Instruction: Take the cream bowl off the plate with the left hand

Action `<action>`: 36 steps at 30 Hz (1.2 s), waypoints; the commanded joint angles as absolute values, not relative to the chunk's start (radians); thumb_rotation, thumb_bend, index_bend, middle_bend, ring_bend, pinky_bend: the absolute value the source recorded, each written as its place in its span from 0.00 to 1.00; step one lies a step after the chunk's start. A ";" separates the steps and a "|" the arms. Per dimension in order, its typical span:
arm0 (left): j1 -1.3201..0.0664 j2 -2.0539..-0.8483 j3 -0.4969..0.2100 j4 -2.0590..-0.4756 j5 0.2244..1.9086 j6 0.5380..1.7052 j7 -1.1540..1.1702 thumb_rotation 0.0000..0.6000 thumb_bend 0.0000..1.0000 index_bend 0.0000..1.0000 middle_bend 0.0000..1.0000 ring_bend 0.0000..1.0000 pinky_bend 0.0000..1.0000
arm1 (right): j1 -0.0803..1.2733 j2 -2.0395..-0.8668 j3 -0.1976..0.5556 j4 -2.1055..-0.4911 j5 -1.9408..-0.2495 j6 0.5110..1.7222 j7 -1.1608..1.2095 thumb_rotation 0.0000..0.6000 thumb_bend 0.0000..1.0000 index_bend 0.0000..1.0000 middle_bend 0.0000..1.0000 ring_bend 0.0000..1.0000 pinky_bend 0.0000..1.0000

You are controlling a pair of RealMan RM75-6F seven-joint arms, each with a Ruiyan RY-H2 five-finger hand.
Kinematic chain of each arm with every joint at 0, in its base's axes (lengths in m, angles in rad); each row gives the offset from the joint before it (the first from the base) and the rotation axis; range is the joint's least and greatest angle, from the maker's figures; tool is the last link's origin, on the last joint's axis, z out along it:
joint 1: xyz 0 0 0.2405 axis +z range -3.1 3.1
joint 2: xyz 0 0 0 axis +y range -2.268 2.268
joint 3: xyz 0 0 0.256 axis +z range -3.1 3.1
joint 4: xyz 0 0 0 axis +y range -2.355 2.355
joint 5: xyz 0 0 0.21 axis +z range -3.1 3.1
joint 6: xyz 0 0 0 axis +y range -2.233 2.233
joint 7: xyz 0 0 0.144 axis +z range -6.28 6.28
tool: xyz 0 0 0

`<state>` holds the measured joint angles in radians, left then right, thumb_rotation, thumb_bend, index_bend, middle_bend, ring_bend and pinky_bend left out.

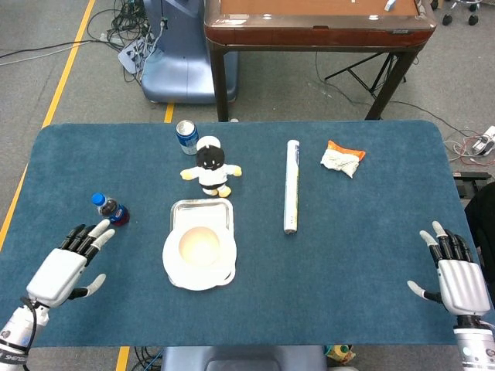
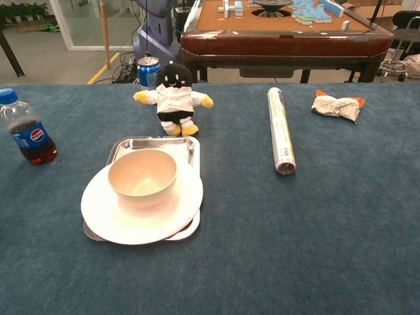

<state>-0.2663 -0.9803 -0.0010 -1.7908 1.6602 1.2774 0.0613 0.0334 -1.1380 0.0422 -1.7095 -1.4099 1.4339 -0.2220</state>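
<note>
The cream bowl (image 1: 200, 246) (image 2: 142, 176) sits upright in the middle of a white plate (image 1: 173, 265) (image 2: 109, 218), which rests on a steel tray (image 1: 202, 208) (image 2: 123, 145). My left hand (image 1: 64, 267) hovers over the table's front left, well left of the plate, fingers spread and holding nothing. At the front right edge my right hand (image 1: 455, 275) is open too, far from the bowl. Neither hand shows in the chest view.
A cola bottle (image 1: 110, 209) (image 2: 23, 134) stands just beyond my left hand. Behind the tray sit a plush doll (image 1: 211, 166) (image 2: 172, 96) and a can (image 1: 186, 136) (image 2: 148, 70). A foil roll (image 1: 291, 185) (image 2: 280, 129) and a snack packet (image 1: 341, 158) (image 2: 337, 105) lie to the right.
</note>
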 commanded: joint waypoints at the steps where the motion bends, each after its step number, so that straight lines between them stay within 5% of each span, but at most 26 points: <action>1: -0.286 -0.999 0.003 -1.801 1.674 1.260 0.089 1.00 0.32 0.04 0.00 0.00 0.00 | 0.043 -1.143 0.038 -1.711 -1.404 1.413 -0.238 1.00 0.19 0.00 0.00 0.00 0.00; 17: -0.410 -1.111 -0.029 -1.810 1.612 1.093 0.213 1.00 0.32 0.20 0.00 0.00 0.00 | 0.067 -1.149 0.048 -1.692 -1.353 1.358 -0.227 1.00 0.19 0.00 0.00 0.00 0.00; 36: -0.510 -1.269 -0.064 -1.764 1.482 0.994 0.359 1.00 0.32 0.23 0.00 0.00 0.00 | 0.102 -1.141 0.062 -1.651 -1.287 1.277 -0.159 1.00 0.19 0.00 0.00 0.00 0.00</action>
